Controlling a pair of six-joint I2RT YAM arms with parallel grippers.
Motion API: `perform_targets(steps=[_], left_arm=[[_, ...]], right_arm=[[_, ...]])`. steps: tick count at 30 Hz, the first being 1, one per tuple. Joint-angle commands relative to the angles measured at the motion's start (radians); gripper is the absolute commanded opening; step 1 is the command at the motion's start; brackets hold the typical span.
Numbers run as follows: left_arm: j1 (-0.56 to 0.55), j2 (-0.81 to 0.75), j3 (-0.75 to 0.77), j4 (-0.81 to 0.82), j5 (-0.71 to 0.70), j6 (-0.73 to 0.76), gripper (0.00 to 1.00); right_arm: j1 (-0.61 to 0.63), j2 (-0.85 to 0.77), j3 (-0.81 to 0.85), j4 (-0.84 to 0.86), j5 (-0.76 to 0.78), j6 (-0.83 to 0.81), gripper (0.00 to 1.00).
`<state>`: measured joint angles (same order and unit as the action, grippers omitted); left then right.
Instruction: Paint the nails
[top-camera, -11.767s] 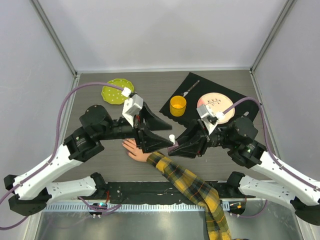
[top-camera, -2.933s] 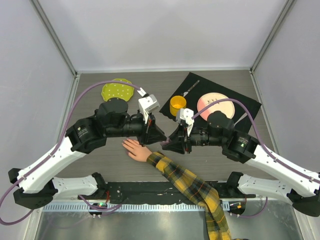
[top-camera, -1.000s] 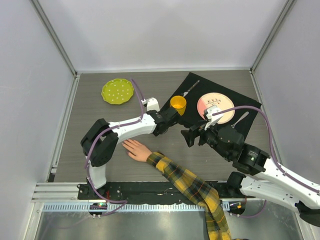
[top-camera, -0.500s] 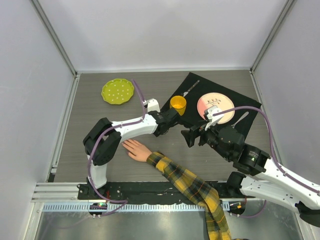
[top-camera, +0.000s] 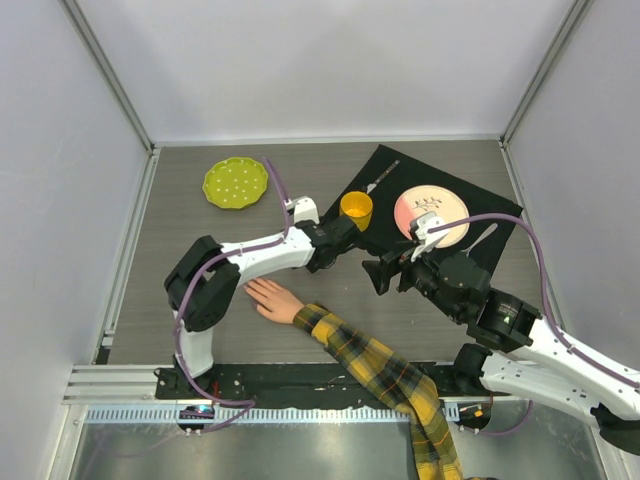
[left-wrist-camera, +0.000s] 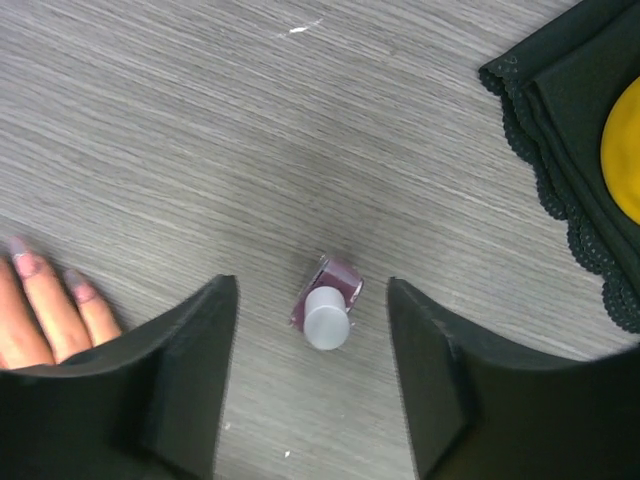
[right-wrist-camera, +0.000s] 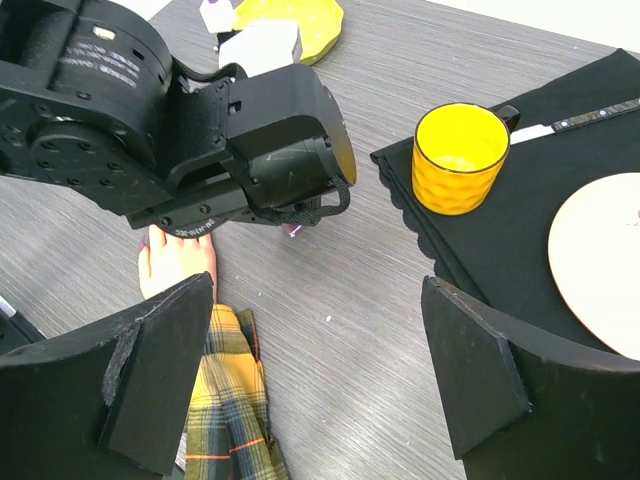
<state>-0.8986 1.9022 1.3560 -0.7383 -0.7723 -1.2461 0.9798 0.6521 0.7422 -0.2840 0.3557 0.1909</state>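
The mannequin hand (top-camera: 268, 298) lies flat on the table, its yellow-and-black plaid sleeve (top-camera: 390, 380) running to the near edge. In the left wrist view two fingertips (left-wrist-camera: 45, 305) show nails (left-wrist-camera: 20, 258) tinted purplish pink. A small purple polish bottle (left-wrist-camera: 326, 308) with a pale cap stands on the table. My left gripper (left-wrist-camera: 312, 390) is open, one finger on each side of the bottle and touching nothing. My right gripper (right-wrist-camera: 315, 380) hangs open and empty over bare table, right of the hand (right-wrist-camera: 175, 260).
A black mat (top-camera: 480, 205) at the back right carries a yellow cup (top-camera: 356, 210), a pink plate (top-camera: 430, 215) and a knife (right-wrist-camera: 590, 118). A green plate (top-camera: 236, 182) sits at the back left. The two grippers (top-camera: 338, 240) (top-camera: 378, 273) are close together beside the mat's edge.
Over the last second only the left arm has shifted slightly in the top view. Before that, both came down and moved apart.
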Motion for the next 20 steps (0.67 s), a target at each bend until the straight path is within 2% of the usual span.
perform_targets(steps=[1, 5, 7, 8, 10, 12, 15, 20], left_arm=[[0.003, -0.112, 0.071, -0.036, -0.059, 0.045, 0.70], [0.001, -0.210, 0.162, -0.046, -0.027, 0.189, 0.78], [0.001, -0.310, 0.173, 0.009, 0.011, 0.324, 0.79], [0.003, -0.348, 0.160, 0.043, 0.046, 0.371, 0.80], [0.004, -0.487, 0.134, 0.166, 0.187, 0.518, 0.92], [0.003, -0.581, 0.117, 0.227, 0.322, 0.580, 1.00], [0.004, -0.739, 0.115, 0.251, 0.447, 0.651, 1.00], [0.004, -0.977, 0.123, 0.214, 0.482, 0.701, 1.00]], right_arm=[[0.000, -0.012, 0.002, 0.054, 0.005, 0.013, 0.90], [0.000, -0.011, 0.008, 0.036, 0.054, 0.019, 0.90], [0.000, 0.010, 0.049, -0.006, 0.152, 0.045, 0.90], [0.000, 0.020, 0.074, -0.077, 0.185, 0.054, 0.90], [0.000, 0.056, 0.161, -0.157, 0.255, 0.099, 0.92], [0.000, 0.063, 0.231, -0.239, 0.273, 0.117, 0.95], [0.000, 0.046, 0.310, -0.313, 0.275, 0.160, 1.00], [0.000, -0.028, 0.394, -0.351, 0.240, 0.188, 1.00]])
